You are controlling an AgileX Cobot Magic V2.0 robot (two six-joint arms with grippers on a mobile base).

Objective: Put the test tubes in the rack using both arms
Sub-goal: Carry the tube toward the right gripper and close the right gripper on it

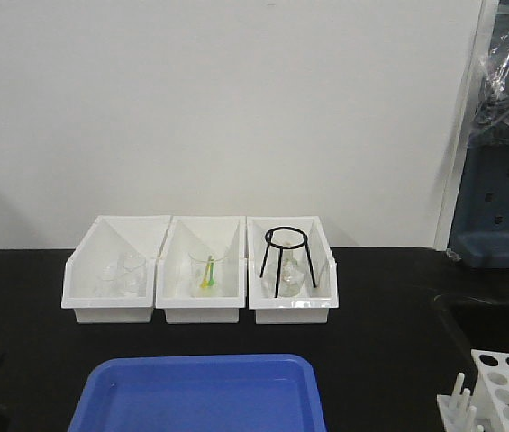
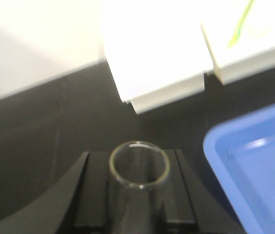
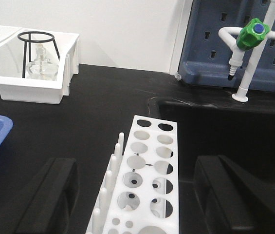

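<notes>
**Left arm grips glass tube; right arm straddles rack**

The left gripper pinches a clear glass test tube between its matte black fingers. The tube's rimmed round mouth faces the wrist camera, and its body runs back between the pads. The right gripper has its fingers spread wide and holding nothing. The white plastic rack stands between them on the black bench, touching neither finger. Its top plate is pierced with two columns of round holes, and upright pegs line the side nearer the left finger.

Only the left wrist view shows the tube, with a glossy blue tray to the right of the fingers. The right wrist view shows a green-capped tap and a sunken black sink beyond the right finger. The front view alone takes in all three white slanted bins, one of them holding a black wire tripod.
</notes>
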